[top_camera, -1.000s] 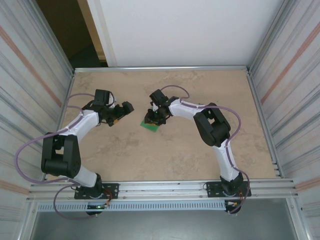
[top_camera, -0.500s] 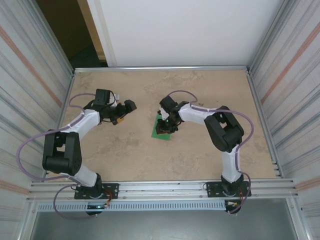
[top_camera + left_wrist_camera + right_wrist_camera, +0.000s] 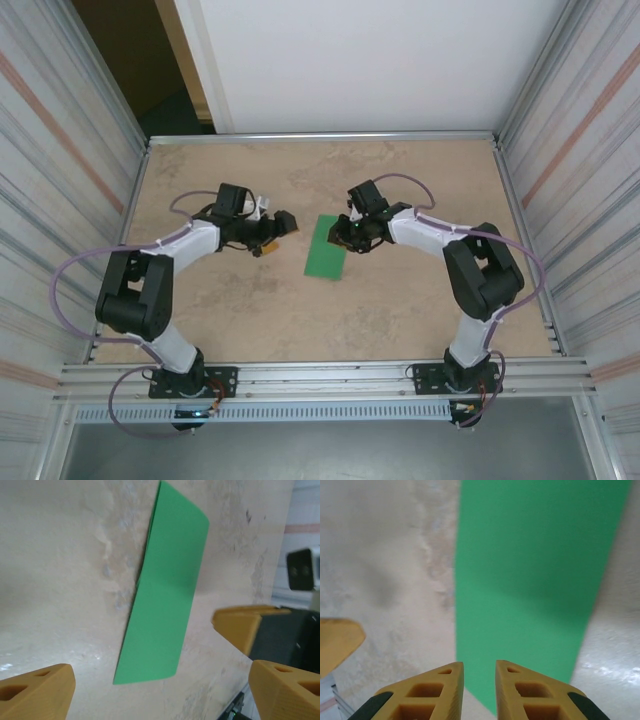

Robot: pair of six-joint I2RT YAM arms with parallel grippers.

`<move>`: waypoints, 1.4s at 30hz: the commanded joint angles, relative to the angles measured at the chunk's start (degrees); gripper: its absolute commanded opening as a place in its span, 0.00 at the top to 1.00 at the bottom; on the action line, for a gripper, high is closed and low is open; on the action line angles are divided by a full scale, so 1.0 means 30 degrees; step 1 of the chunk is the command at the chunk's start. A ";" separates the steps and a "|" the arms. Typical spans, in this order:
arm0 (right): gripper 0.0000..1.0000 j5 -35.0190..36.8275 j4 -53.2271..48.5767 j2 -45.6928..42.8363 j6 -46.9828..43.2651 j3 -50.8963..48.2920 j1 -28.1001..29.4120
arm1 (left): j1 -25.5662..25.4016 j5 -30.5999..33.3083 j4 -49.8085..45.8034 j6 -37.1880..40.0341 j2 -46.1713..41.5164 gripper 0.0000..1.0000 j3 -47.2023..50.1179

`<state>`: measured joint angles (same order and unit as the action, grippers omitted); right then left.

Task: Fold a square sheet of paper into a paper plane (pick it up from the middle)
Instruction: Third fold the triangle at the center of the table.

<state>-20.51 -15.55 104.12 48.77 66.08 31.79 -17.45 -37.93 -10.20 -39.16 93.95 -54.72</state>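
Because the square sheet of paper (image 3: 327,248) had been folded into a narrow strip, it was left flat on the table (image 3: 400,310) between the arms. The left gripper (image 3: 160,690) was held spread beside it; the right gripper (image 3: 479,680), nearly pressed together, was poised at its end, holding nothing.

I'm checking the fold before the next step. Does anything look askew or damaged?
Nothing stands out. The paper lies flat on the table as a clean folded strip, with no tears or crumples visible.
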 commanded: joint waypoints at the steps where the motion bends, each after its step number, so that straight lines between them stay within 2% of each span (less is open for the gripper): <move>1: 0.79 -0.0932 -0.0038 0.0842 0.0632 0.0028 -0.0057 | -0.0614 -0.0794 -0.0343 0.0457 0.0444 0.13 -0.0414; 8: 0.83 -0.1470 -0.0889 0.2397 -0.0127 0.1056 -0.0083 | -0.1628 -0.0683 -0.0343 0.0243 0.1474 0.36 -0.0728; 16: 0.84 -0.1420 -0.1343 0.3245 -0.0853 0.0834 -0.0314 | -0.2325 -0.0658 -0.0289 0.0235 0.2530 0.48 -0.0960; 25: 0.84 -0.1004 -0.2229 0.3932 -0.2090 0.0649 -0.0406 | -0.2431 0.0225 -0.1037 0.0337 0.3241 0.58 -0.1163; 32: 0.85 -0.0988 -0.2228 0.4110 -0.2166 0.0556 -0.0401 | -0.2630 0.0456 -0.1293 0.0387 0.3859 0.62 -0.1648; 42: 0.86 -0.0978 -0.2232 0.4173 -0.2225 0.0530 -0.0402 | -0.2933 0.1655 -0.1592 0.0568 0.4175 0.61 -0.2217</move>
<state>-25.98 -18.04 113.25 43.20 68.64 30.72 -25.91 -34.83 -13.23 -38.76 105.51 -59.79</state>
